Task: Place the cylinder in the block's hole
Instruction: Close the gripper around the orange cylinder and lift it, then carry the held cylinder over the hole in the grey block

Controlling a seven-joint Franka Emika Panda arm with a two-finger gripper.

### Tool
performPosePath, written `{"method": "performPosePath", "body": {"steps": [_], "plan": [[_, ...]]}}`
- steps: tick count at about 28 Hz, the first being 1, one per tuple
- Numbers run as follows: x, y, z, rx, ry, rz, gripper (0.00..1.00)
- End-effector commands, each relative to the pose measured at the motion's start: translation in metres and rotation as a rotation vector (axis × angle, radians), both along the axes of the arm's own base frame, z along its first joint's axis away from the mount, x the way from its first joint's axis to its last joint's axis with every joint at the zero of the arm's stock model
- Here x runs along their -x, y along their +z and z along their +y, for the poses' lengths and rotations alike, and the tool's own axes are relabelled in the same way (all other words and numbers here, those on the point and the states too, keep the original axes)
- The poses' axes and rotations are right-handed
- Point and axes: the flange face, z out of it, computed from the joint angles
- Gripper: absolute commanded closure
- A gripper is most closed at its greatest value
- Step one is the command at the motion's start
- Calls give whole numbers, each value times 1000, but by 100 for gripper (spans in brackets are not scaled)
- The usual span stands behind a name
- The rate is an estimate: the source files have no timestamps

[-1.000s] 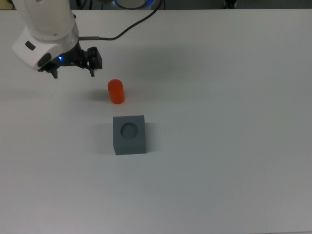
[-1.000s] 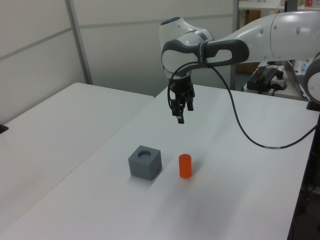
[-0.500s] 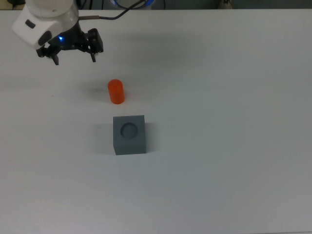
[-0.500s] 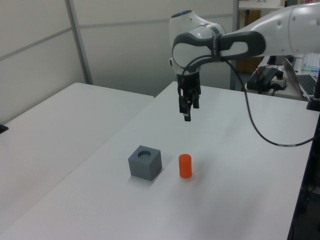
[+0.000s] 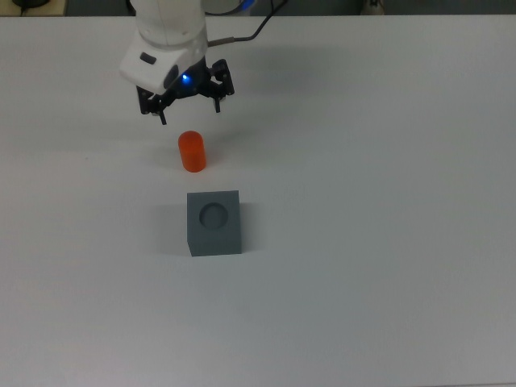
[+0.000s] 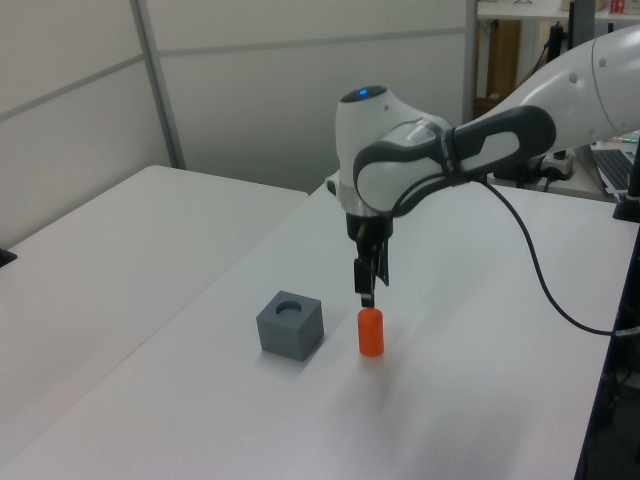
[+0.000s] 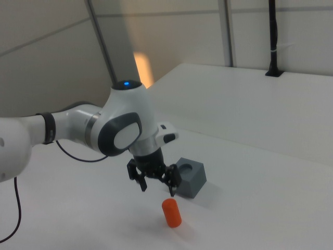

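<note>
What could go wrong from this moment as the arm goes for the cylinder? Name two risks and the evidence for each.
1. The open gripper hangs above the upright cylinder, not clearly centred; a finger could land on its top and tip it.
2. The block stands close by and its hole looks barely wider than the cylinder, so a tilted grasp may jam at the rim.

Matte cylinder (image 5: 192,151), matte block (image 5: 214,222), smooth table (image 5: 387,242).
</note>
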Motion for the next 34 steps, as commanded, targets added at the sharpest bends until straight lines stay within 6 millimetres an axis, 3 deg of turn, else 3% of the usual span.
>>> {"method": "performPosePath", "body": {"steps": [1, 14, 23, 25, 30, 34], "plan": [[-1, -31, -1, 48, 53, 32, 0], [-21, -68, -2, 82, 70, 25, 0], [-26, -72, 1, 82, 75, 5, 0], [-26, -72, 1, 87, 81, 6, 27], [-25, -72, 0, 92, 105, 16, 63], [-23, -69, 0, 90, 136, 28, 71]]}}
